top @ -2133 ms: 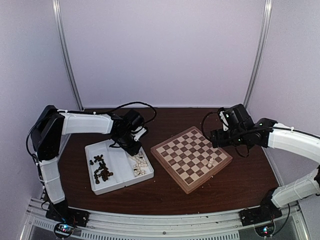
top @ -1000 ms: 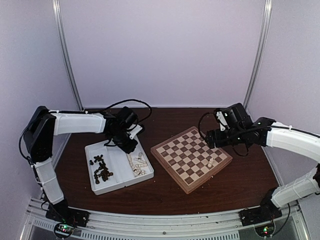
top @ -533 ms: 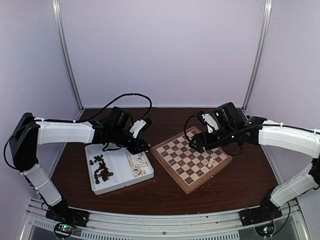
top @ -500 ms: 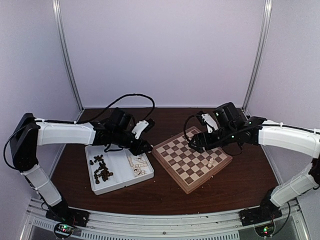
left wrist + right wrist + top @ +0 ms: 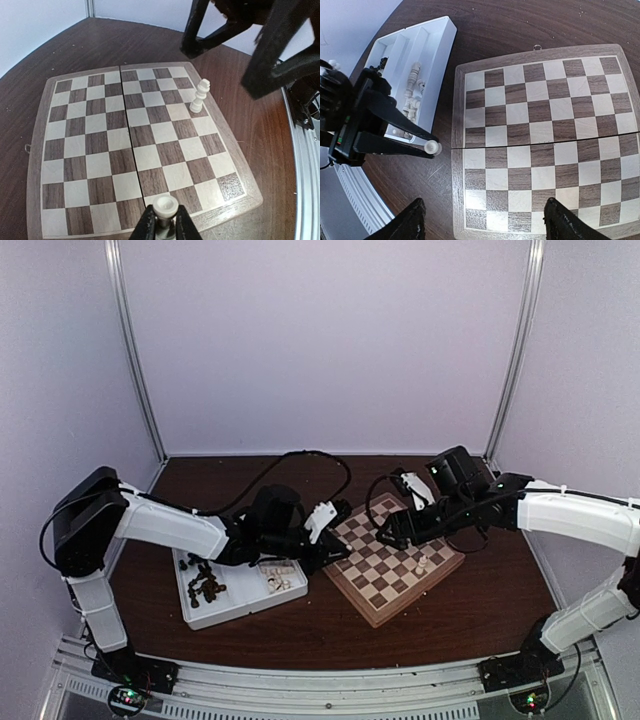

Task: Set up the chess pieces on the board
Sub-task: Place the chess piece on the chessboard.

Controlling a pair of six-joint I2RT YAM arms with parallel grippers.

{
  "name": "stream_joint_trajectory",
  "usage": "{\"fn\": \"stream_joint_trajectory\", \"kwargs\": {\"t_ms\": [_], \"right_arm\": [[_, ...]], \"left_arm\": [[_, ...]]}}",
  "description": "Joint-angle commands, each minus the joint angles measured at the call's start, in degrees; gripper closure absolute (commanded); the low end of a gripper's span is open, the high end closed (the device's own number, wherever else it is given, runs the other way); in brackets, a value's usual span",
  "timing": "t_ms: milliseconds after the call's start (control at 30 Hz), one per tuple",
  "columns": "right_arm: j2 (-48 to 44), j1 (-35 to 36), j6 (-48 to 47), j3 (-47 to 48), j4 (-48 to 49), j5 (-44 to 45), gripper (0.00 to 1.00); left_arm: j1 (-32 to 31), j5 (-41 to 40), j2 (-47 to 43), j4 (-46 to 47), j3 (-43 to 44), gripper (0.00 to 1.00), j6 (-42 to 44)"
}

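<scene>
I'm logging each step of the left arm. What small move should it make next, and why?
Probably move the left gripper forward over the board and lower its cream piece onto a near edge-row square. The gripper is shut on that piece right at the board's rim, and only one standing piece is on the board.

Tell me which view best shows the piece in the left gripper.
Left wrist: the white piece is close, pinched by the left gripper. Right wrist shows only its round top; top external cannot resolve it.
</scene>
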Motion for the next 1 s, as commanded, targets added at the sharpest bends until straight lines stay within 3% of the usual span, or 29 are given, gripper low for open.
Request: {"fn": "stream_joint_trajectory", "kwargs": {"t_ms": [0, 233, 700, 967], "right_arm": [[-2.1, 0.4, 0.0, -0.4, -3.7, 1.3, 0.20], [-4.5, 0.3, -0.3, -1.3, -7.8, 4.1, 0.20], [0.3, 0.4, 0.4, 0.2, -9.6, 3.6, 0.22], [2.7, 1.6, -0.8, 2.7, -12.1, 3.8, 0.31]], "left_arm": [[-1.1, 0.7, 5.0, 10.9, 2.7, 0.86, -1.1], [-3.1, 0.9, 11.8, 14.4, 5.5, 0.85, -2.8], [-4.9, -1.2, 14.8, 9.2, 5.8, 0.80, -2.9], [-4.9, -3.3, 9.3, 6.7, 3.9, 0.63, -2.2]]}}
